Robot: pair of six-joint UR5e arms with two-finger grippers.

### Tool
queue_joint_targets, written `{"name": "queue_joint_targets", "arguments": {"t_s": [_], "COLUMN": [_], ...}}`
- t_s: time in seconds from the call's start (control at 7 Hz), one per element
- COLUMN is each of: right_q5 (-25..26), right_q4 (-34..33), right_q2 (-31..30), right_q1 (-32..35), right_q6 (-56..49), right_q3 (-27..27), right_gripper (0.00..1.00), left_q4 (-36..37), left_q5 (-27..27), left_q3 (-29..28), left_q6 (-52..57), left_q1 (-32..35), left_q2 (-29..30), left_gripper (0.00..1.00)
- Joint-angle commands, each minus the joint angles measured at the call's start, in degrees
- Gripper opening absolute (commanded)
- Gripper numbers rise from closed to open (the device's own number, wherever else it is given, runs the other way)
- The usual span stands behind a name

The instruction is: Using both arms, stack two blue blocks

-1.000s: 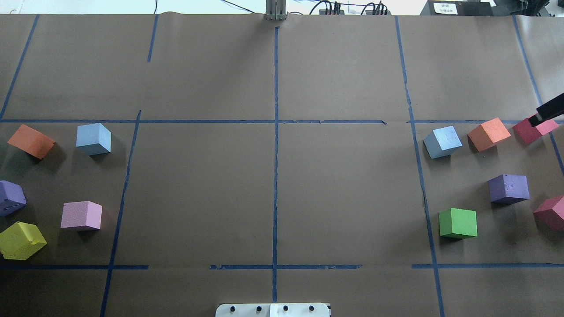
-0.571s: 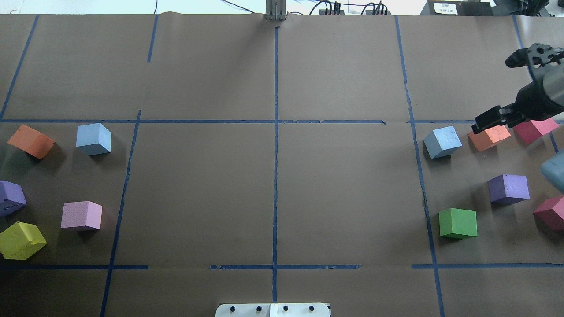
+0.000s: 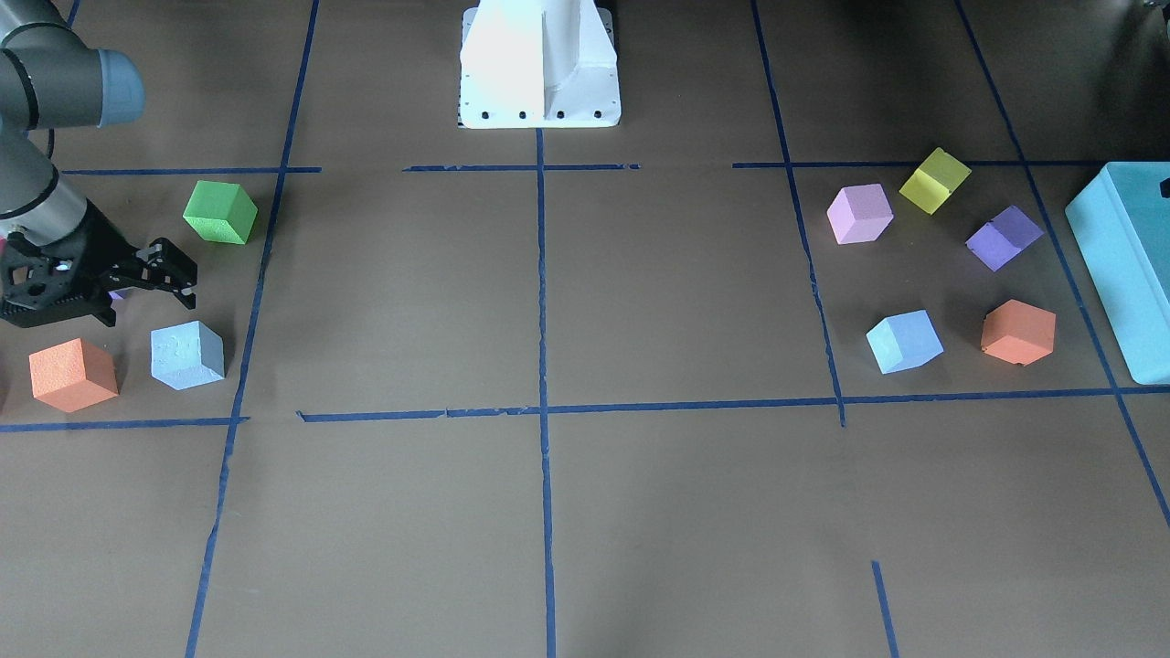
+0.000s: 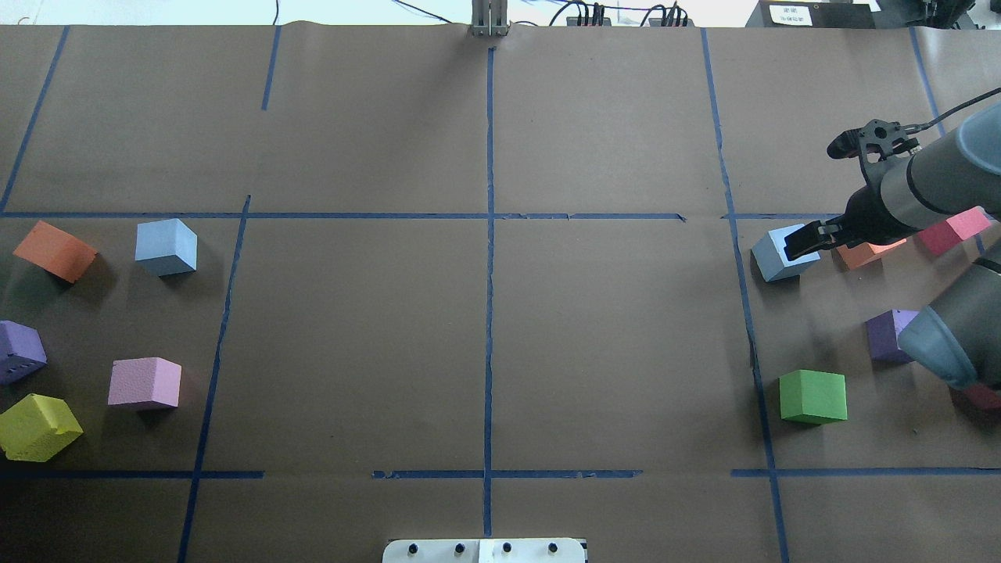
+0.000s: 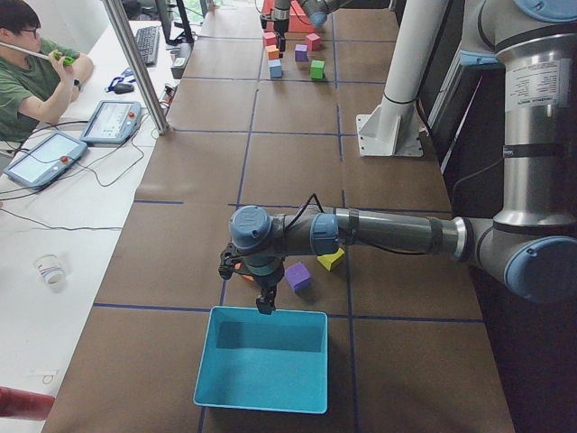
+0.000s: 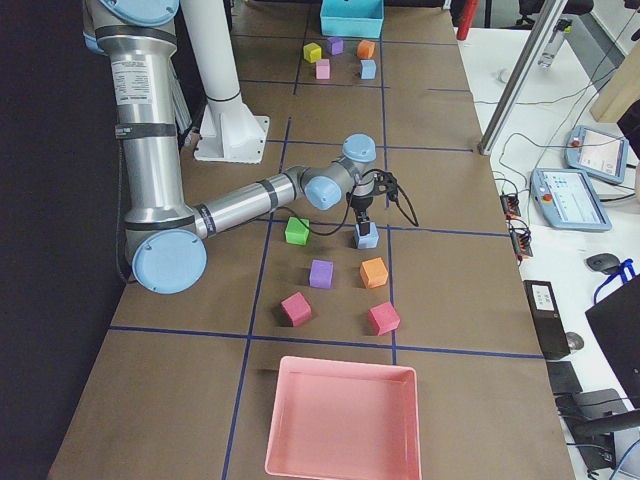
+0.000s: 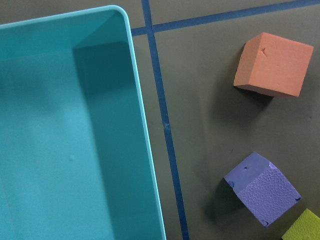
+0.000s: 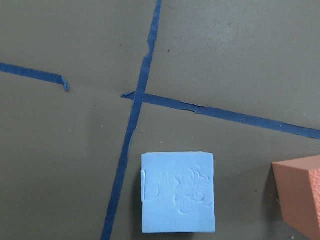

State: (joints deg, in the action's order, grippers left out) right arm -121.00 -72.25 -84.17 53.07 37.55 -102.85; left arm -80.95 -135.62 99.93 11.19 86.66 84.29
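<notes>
Jaws wide, the right gripper (image 3: 183, 279) hovers above a pale blue foam cube (image 3: 187, 355). Descending off-centre could shove it into the orange foam cube (image 3: 73, 375) alongside. The left gripper (image 5: 264, 302), whose opening cannot be told, sits apart from the second blue cube (image 3: 903, 341).

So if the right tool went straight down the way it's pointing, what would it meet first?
Probably the pale sky-blue foam cube directly beneath the right tool, which hangs open above that cube, though the exact height is unclear.
</notes>
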Motion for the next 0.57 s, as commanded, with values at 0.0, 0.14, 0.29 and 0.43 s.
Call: {"name": "queue_joint_targets", "arguments": {"t_s": [0.0, 0.14, 0.29, 0.43], "right_q5": [0.2, 0.2, 0.2, 0.3], "right_q4": [0.4, 0.4, 0.4, 0.4], "right_q2": [2.4, 2.5, 2.6, 4.1], "right_q1": [-1.2, -1.6, -2.1, -2.4], "right_q6": [0.0, -0.1, -0.2, -0.2], "right_q3": [4.4, 5.5, 6.5, 8.7], "right_gripper": [1.00, 1.00, 1.00, 1.00], "left_q4": [0.0, 0.0, 0.0, 0.0], "left_q5": [0.0, 0.0, 0.0, 0.0], "left_q3": [0.0, 0.0, 0.0, 0.0], "left_q6": [0.1, 0.1, 0.0, 0.1], "left_q1": [0.0, 0.0, 0.0, 0.0], "left_q2": [0.0, 0.0, 0.0, 0.0], "left_gripper": [1.00, 1.00, 1.00, 1.00]}}
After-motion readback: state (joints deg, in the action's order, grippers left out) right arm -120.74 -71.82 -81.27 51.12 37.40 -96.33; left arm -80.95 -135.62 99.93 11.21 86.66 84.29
